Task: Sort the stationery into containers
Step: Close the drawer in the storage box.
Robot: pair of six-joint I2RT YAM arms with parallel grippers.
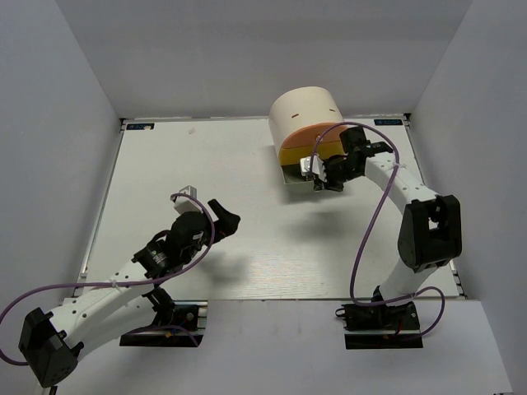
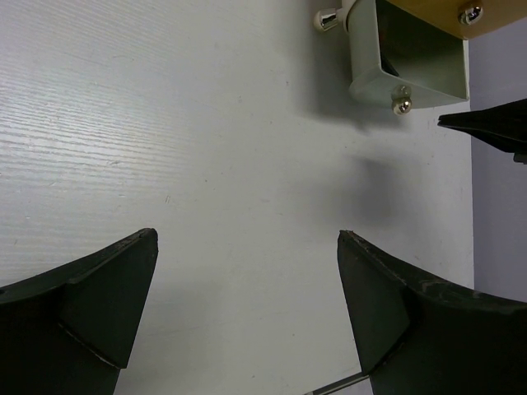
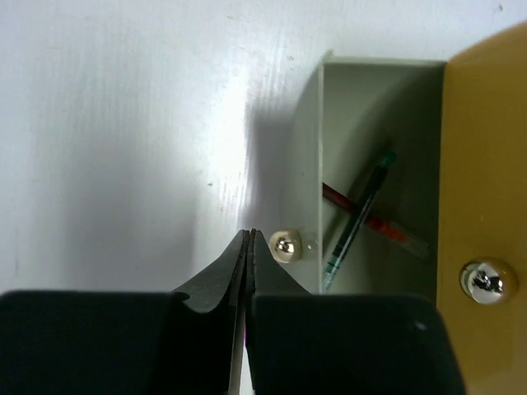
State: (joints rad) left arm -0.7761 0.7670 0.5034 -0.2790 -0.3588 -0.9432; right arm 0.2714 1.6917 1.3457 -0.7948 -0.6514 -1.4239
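The cream half-cylinder organiser (image 1: 306, 111) stands at the back of the table, its orange and yellow drawers (image 1: 317, 148) closed. The pale green drawer (image 3: 375, 107) is pulled out. Inside it a thin red pen (image 3: 387, 227) lies crossed under a clear pen with dark tips (image 3: 362, 206). My right gripper (image 3: 249, 234) is shut on nothing, its tips just left of the green drawer's round knob (image 3: 286, 245); from above the right gripper (image 1: 319, 181) sits at the drawer's front. My left gripper (image 2: 247, 234) hangs open over bare table, well short of the green drawer (image 2: 408, 58).
The yellow drawer front (image 3: 482, 148) with its knob (image 3: 487, 282) sits right beside the open drawer. White walls (image 1: 49, 123) close in the white table (image 1: 206, 164) on three sides. The left arm (image 1: 123, 288) stretches over the near left.
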